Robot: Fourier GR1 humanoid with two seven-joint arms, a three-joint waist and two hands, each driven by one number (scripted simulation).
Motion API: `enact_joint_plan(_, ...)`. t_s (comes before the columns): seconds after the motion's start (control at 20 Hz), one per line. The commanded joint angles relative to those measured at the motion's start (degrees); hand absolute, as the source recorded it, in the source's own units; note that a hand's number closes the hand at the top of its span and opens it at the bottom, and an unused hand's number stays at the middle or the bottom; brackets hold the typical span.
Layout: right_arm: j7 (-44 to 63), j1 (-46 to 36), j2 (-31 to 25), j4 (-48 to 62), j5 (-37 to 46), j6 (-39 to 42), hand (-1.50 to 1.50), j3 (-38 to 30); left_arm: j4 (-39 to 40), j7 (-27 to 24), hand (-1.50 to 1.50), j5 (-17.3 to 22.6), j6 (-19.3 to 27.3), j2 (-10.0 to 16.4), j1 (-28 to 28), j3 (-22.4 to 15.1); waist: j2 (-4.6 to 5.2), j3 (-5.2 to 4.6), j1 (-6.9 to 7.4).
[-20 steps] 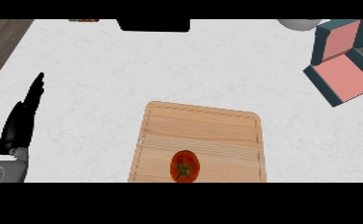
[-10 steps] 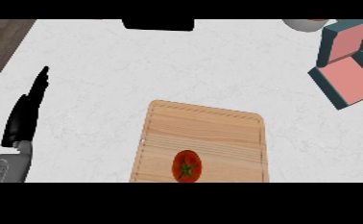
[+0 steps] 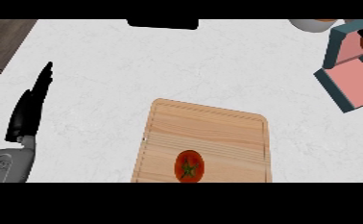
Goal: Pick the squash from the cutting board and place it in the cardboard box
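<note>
1. The red, green-stemmed squash [image 3: 189,166] lies low on the cutting board [image 3: 205,127].
2. The left hand [image 3: 30,107] rests at the table's [image 3: 142,64] left edge, fingers straight, empty.
3. The cardboard box [image 3: 330,91] sits far right.

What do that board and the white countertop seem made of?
The cutting board looks like pale matt wood: grain lines run across it. The counter seems white stone, perhaps marble, from its faint grey veining.

Round red squash [image 3: 189,166] on cutting board [image 3: 205,127]; box [image 3: 337,45] far right.
</note>
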Motion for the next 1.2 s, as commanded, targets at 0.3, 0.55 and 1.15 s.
enact_joint_plan(0.3,8.70,-1.31,4.52,5.34,-1.28,-2.91,-1.50,-2.26,0.92,-0.90,0.00,-0.78,0.26,-0.65,-1.41,-0.17,0.73,0.10,1.13)
enact_joint_plan(0.55,6.11,-0.97,4.66,4.64,-2.78,-1.44,-1.50,-3.74,0.34,0.51,0.00,-1.18,-0.13,-0.73,-1.67,-0.69,0.64,0.18,1.27)
enact_joint_plan(1.15,-4.03,2.25,-0.08,2.52,-14.70,-3.72,-1.50,-16.32,0.15,-2.82,0.00,0.70,-1.98,1.02,0.91,1.73,0.55,0.25,0.85)
